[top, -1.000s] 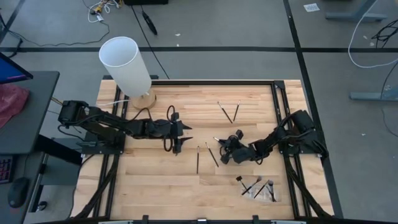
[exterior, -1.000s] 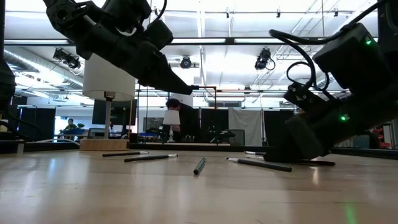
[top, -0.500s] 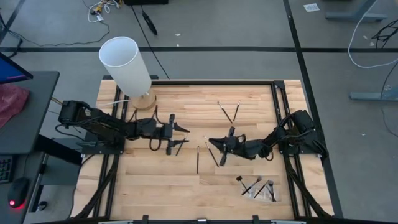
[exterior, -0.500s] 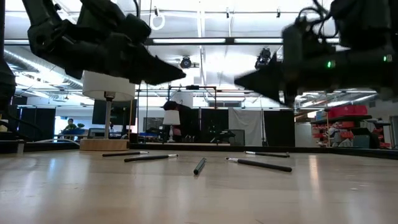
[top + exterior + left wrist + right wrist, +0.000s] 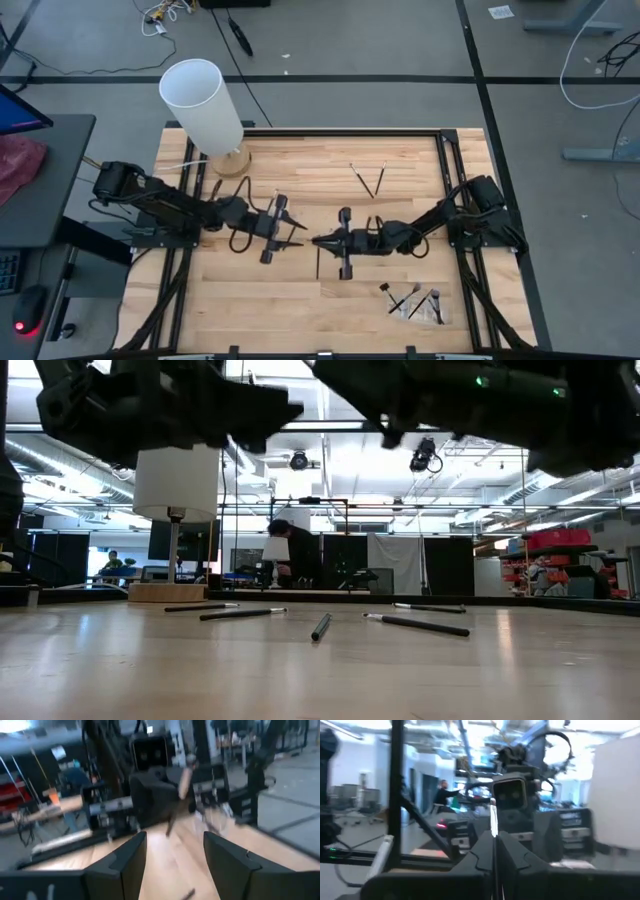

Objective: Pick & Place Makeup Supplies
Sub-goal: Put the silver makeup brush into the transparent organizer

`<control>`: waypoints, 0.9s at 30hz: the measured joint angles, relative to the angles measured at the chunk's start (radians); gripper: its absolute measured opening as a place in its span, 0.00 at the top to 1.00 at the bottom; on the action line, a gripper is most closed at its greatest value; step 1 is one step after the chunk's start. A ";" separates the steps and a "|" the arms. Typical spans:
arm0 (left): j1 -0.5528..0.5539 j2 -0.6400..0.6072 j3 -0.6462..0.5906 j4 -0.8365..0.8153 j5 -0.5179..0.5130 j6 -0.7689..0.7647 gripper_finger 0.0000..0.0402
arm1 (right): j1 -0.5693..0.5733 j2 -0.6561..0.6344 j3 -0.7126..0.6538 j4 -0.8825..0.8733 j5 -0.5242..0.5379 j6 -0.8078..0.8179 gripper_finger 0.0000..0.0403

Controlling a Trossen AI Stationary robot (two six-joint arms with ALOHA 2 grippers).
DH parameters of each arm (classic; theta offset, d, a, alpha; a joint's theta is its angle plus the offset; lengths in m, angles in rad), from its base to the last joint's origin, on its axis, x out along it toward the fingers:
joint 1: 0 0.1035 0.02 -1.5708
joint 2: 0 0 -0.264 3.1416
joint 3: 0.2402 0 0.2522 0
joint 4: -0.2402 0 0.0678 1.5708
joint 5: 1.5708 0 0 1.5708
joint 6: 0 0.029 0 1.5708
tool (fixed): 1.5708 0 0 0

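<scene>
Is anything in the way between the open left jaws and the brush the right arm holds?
Nothing visible. The right gripper holds the brush above the table, facing the open left gripper, with only air between them.

Count, wooden table [image 5: 250,300]:
- Thin dark-handled makeup brushes [image 5: 360,179]: 2 crossed near the far edge; 3 lying at mid-table [image 5: 318,263]; a bunch by the near right corner [image 5: 412,298], at least 3, exact number not readable.
- 1 more makeup brush [image 5: 493,817], clamped between the fingers of the right gripper [image 5: 494,839].
- Tall white plastic cylinder [image 5: 203,105]: 1, at the far left corner.
- Pale wooden block [image 5: 232,160] under the cylinder: 1.
- Dark robot arms: 2.
</scene>
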 joint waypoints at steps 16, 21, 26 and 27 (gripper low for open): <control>-0.071 0.000 0.000 0.149 -0.022 0.001 0.58 | -0.007 0.000 0.079 -0.122 -0.057 0.001 0.98; -0.071 0.000 0.000 0.167 -0.006 0.001 0.71 | -0.007 0.000 0.079 -0.126 -0.055 0.001 0.98; -0.071 0.000 0.000 0.172 0.033 0.001 0.82 | -0.007 0.000 0.079 -0.126 -0.056 0.001 0.98; -0.071 0.000 0.000 0.171 0.034 0.001 0.84 | -0.007 0.000 0.079 -0.126 -0.056 0.001 0.98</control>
